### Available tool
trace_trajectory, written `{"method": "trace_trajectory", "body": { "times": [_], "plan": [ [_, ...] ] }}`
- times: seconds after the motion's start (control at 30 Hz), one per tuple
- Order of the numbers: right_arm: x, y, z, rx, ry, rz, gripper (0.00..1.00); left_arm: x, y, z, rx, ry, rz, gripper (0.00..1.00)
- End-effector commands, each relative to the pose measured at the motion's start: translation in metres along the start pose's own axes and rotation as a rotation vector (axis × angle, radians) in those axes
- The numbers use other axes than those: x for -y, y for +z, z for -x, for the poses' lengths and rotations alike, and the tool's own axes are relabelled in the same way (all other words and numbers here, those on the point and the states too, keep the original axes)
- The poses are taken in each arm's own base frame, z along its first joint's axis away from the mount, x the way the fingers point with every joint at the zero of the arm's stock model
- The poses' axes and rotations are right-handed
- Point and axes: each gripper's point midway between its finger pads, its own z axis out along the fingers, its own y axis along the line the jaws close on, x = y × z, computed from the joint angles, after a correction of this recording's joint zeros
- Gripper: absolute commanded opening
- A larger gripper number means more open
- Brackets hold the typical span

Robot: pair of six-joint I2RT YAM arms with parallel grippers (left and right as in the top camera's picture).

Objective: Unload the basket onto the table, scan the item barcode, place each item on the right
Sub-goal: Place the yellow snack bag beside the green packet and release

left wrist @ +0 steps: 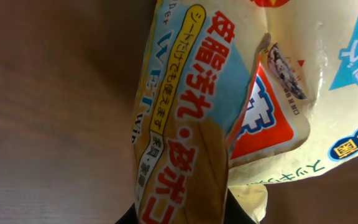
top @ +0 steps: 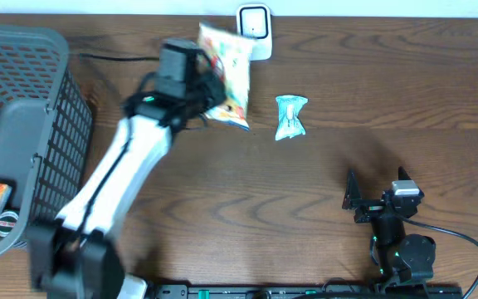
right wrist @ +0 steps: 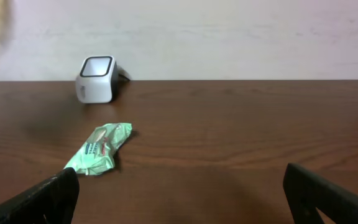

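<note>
Footage from overhead is showing the left claw (top: 212, 101) pinching a yellow pouch (top: 229, 62) by its left side and holding it up off the bench (top: 322, 241), just beside the white scanner (top: 254, 23) at the far edge. The pouch is overlapping the scanner's left side, and the claw's fingertips are mostly lost behind the crumpled film. A small green packet (top: 290, 116) is lying near the pouch, apart from it. A grey basket (top: 31, 124) is sitting at the left, cut off by the frame, with small packs inside that are too small to read. The right claw (top: 376, 193) is resting near the front edge, spread wide with nothing between its fingers.

From the left wrist, the yellow pouch (left wrist: 185, 124) is filling the middle and right, folded and creased, with Japanese print; only dark slivers of the fingers are peeking out at the bottom.

From the right wrist, both fingers (right wrist: 48, 196) are standing wide apart at the lower corners. The scanner (right wrist: 96, 79) and green packet (right wrist: 101, 149) are lying ahead, and a yellow blur is clipping the top-left corner.
</note>
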Motion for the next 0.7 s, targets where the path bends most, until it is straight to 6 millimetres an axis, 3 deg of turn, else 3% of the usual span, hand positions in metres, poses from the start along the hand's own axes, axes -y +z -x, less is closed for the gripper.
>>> {"method": "trace_trajectory", "body": {
  "times": [0.0,0.13,0.23,0.27,0.37,0.4,0.47,0.6,0.67],
  "plan": [
    [0.002,0.0,0.0,0.002,0.011,-0.01,0.99,-0.017,0.043,-0.015,-0.026,0.001,0.101,0.07],
    [0.002,0.0,0.0,0.002,0.011,-0.01,0.99,-0.022,0.082,-0.039,-0.077,-0.101,0.127,0.08],
    [0.002,0.0,0.0,0.002,0.011,-0.01,0.99,-0.017,0.1,-0.053,-0.097,-0.082,0.121,0.08],
    [0.002,0.0,0.0,0.002,0.011,-0.01,0.99,-0.017,0.105,-0.058,-0.106,-0.075,0.122,0.13],
    [0.002,0.0,0.0,0.002,0.011,-0.01,0.99,-0.017,0.113,-0.069,-0.126,-0.062,0.129,0.57],
    [0.002,0.0,0.0,0.002,0.011,-0.01,0.99,-0.016,0.113,-0.07,-0.127,-0.059,0.128,0.67],
    [0.002,0.0,0.0,0.002,0.011,-0.01,0.99,-0.014,0.111,-0.068,-0.125,-0.027,0.12,0.75],
    [0.002,0.0,0.0,0.002,0.011,-0.01,0.99,0.0,0.095,-0.048,-0.08,0.05,0.075,0.76],
    [0.002,0.0,0.0,0.002,0.011,-0.01,0.99,0.014,0.077,-0.029,-0.031,0.093,0.034,0.77]
  ]
}}
